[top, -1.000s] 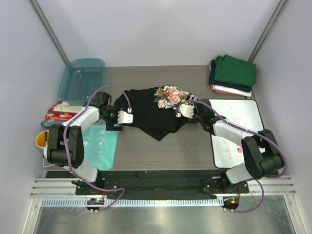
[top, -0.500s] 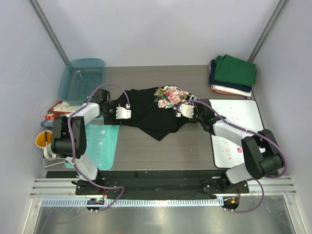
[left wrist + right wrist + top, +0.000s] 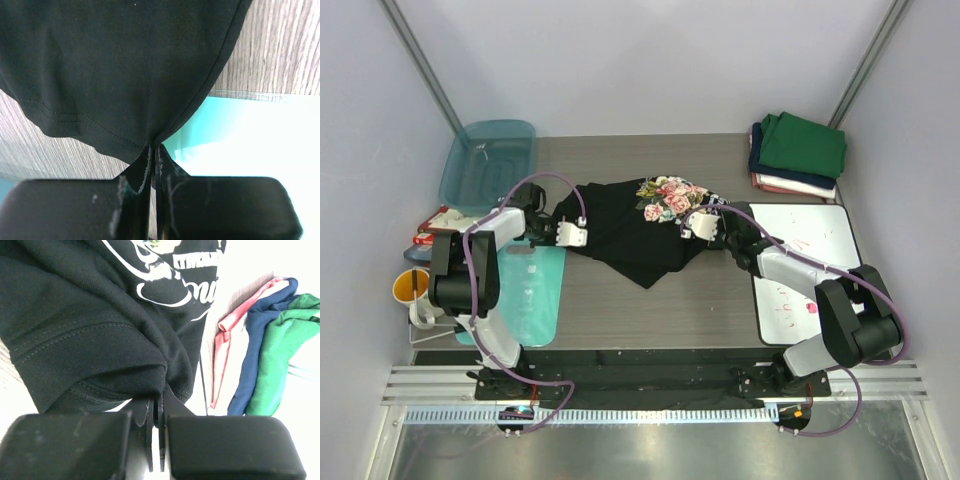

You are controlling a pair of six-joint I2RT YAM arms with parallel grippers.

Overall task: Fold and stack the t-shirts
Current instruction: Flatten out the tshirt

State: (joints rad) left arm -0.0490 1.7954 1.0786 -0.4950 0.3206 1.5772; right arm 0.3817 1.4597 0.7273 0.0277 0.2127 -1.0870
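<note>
Tension is the thing imo: pull both ends apart evenly, low, so the black floral-print cotton t-shirt, bunched at centre, spreads flat. The left gripper, forearm reaching toward 3 o'clock, is pinched tight on its hem. The right gripper, reaching toward 10, likewise clamps cloth. The folded green, navy & pinkish tees sit at 1 o'clock.

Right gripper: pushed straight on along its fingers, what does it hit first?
The black t-shirt itself: the right gripper is shut on its hem, with cloth bunched directly ahead. The folded stack lies off to the side.
</note>
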